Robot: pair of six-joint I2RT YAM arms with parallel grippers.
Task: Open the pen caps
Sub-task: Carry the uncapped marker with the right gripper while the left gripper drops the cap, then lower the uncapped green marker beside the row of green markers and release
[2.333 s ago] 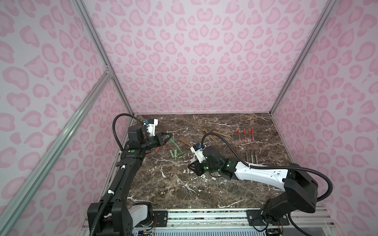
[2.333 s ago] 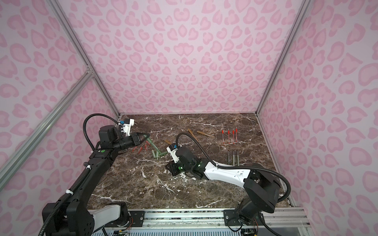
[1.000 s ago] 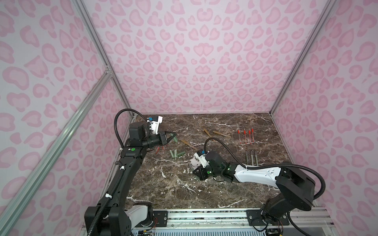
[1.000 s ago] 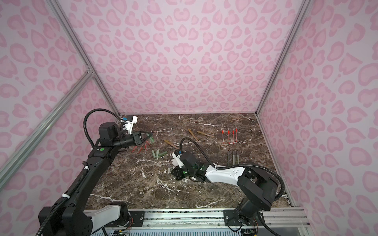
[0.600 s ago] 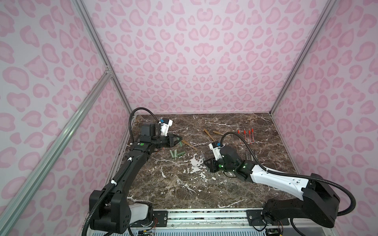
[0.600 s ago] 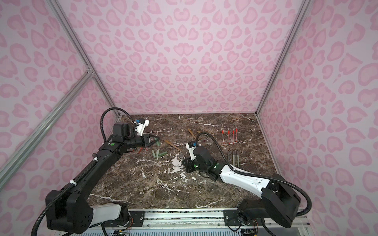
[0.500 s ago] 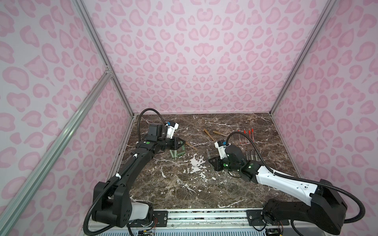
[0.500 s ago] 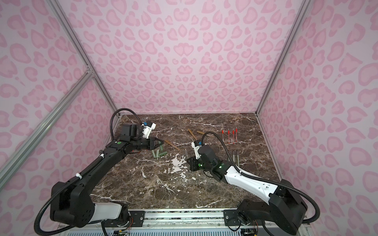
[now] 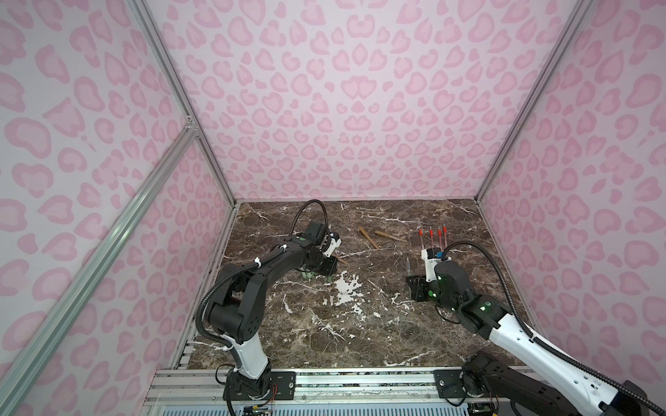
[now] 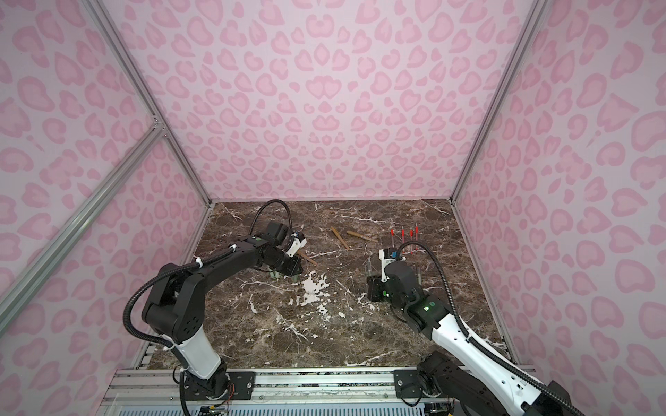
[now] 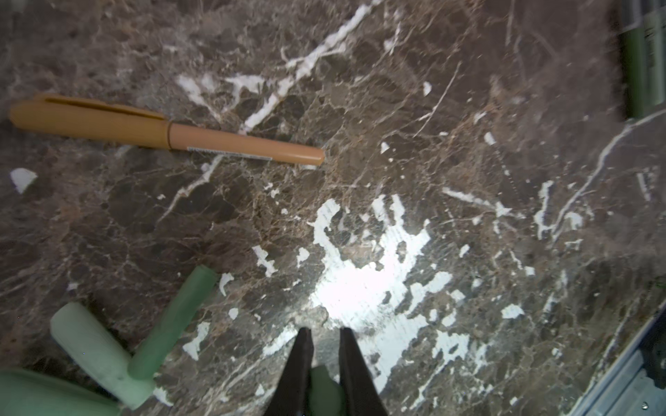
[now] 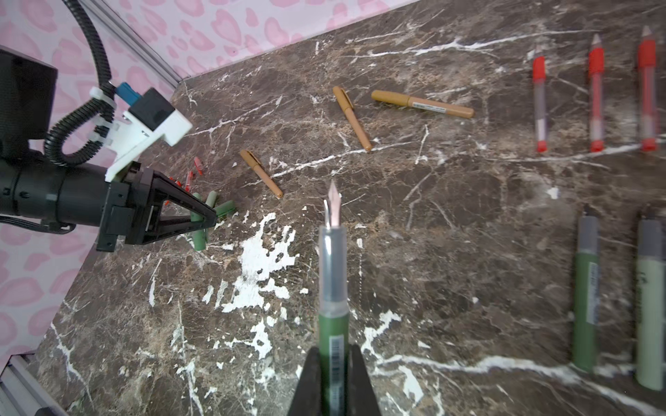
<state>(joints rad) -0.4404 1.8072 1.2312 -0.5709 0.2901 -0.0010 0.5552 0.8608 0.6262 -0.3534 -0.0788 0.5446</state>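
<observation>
Slick marble worktop (image 9: 360,324): your left hand (image 11: 325,331) pinches a green cap (image 11: 322,389), right hand (image 12: 334,350) an uncapped green pen (image 12: 333,324) (nib (image 12: 333,201) exposed); dropped, either could roll.

Brown marble tabletop (image 9: 324,342), tan pens (image 12: 421,103), red pens (image 12: 596,97), green pens (image 12: 585,288), green caps (image 11: 173,320)

Pink leopard-print walls (image 9: 324,108), aluminium frame posts (image 9: 183,101), dark brown white-veined marble tabletop (image 9: 324,324).
</observation>
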